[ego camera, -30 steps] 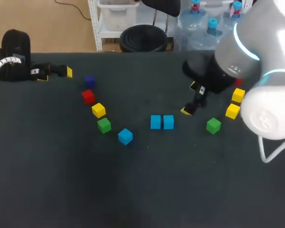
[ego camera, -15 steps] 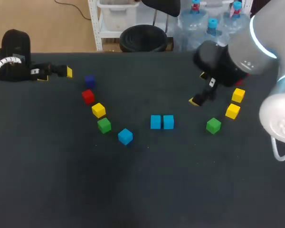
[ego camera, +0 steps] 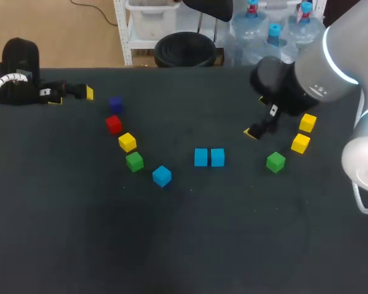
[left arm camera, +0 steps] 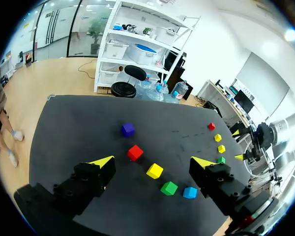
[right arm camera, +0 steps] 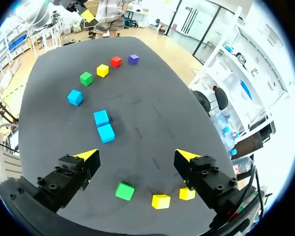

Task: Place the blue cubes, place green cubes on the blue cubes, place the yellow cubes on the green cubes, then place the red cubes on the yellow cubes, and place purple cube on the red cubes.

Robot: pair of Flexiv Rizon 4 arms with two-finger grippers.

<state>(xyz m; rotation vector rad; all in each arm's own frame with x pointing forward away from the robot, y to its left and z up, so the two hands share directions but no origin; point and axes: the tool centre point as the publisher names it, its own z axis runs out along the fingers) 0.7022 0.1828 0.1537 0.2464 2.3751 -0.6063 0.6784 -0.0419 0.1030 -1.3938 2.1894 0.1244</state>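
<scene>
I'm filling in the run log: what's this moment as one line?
left hand: open, empty | right hand: open, empty | two blue cubes: side by side | third blue cube: apart | stacked: nothing

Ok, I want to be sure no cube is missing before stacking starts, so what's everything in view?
blue cubes: three, blue; two side by side mid-table, one ending the left row.
green cubes: two, green; left row, right side.
yellow cubes: three, yellow; one left row, two right.
red cubes: two, red; left row, far right.
purple cube: one, purple; left row's far end.
table: one, dark.
left gripper: open, far left.
right gripper: open, above the right group.
</scene>
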